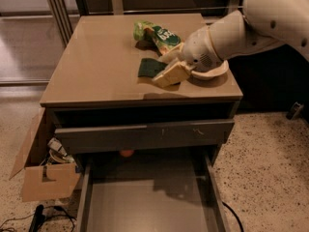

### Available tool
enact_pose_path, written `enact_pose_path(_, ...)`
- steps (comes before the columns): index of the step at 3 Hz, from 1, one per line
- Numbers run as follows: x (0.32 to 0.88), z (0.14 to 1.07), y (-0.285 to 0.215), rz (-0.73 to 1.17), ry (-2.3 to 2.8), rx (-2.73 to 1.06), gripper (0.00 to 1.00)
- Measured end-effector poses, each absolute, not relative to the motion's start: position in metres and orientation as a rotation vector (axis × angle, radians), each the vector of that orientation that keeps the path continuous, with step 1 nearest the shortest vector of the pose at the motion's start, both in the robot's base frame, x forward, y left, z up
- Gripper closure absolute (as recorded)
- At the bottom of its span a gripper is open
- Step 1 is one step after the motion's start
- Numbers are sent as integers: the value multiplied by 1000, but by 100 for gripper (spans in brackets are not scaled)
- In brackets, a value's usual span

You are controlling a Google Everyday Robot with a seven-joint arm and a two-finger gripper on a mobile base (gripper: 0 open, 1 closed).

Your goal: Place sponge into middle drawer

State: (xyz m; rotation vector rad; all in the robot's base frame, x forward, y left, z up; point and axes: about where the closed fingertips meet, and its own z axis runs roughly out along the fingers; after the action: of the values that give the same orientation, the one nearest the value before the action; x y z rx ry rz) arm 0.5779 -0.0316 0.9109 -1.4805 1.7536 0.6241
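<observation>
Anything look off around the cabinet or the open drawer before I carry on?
Nothing spilled or broken. One oddity: a small orange object shows at the back of the open middle drawer, just under the upper drawer's front. The gripper is at the sponge up at the cabinet top, beside the crumpled snack bag; whether it grips the sponge I cannot tell.

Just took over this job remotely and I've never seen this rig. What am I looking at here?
One camera view, looking down at a cabinet from the front. The white arm reaching in from the right is the robot's only arm. Its gripper sits at the right end of the sponge, the dark green pad; whether it grips it I cannot tell. Behind lie a green snack bag and a cream bowl, partly hidden by the arm. Below, the middle drawer stands pulled open.
</observation>
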Motion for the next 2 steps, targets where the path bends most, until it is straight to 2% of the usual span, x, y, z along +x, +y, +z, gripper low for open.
enact_pose_path(1,522,910,-49,586,1705,-1452,100)
enact_pose_path(2,497,889,-83,567,1757,-1414,100)
